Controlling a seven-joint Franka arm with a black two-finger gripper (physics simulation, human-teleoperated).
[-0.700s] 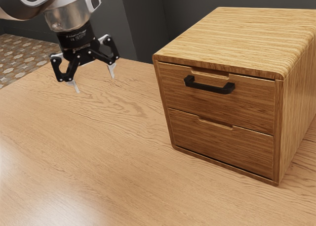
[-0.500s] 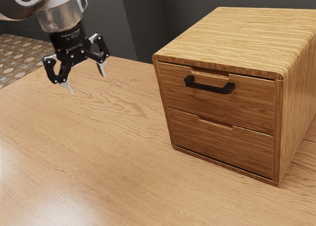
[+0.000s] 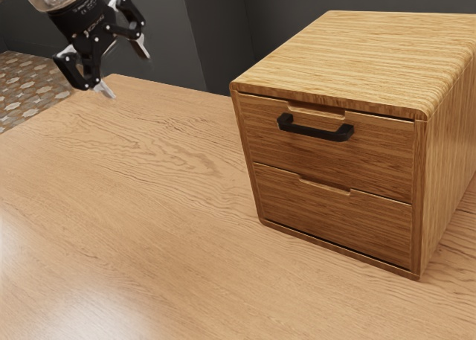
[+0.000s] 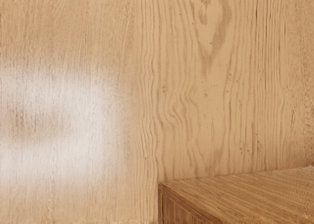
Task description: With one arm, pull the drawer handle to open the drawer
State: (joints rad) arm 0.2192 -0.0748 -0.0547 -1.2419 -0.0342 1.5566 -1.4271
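Note:
A wooden cabinet [image 3: 372, 65] with two drawers stands on the table at the exterior view's right. Its upper drawer [image 3: 327, 150] carries a black bar handle [image 3: 315, 128] and looks shut flush with the front; the lower drawer [image 3: 335, 213] has no handle, just a notch. My black gripper [image 3: 119, 68] hangs open high at the exterior view's upper left, far from the handle, nothing between its fingers. In the wrist view a corner of the cabinet's top [image 4: 245, 199] shows over the table.
The wide wooden table [image 3: 149, 206] stretches between my gripper and the cabinet. A patterned floor [image 3: 26, 83] lies beyond the table's far left edge, and a dark wall stands behind.
My gripper has risen and drawn back toward the exterior view's upper left, farther from the cabinet, still open. The drawers have not moved.

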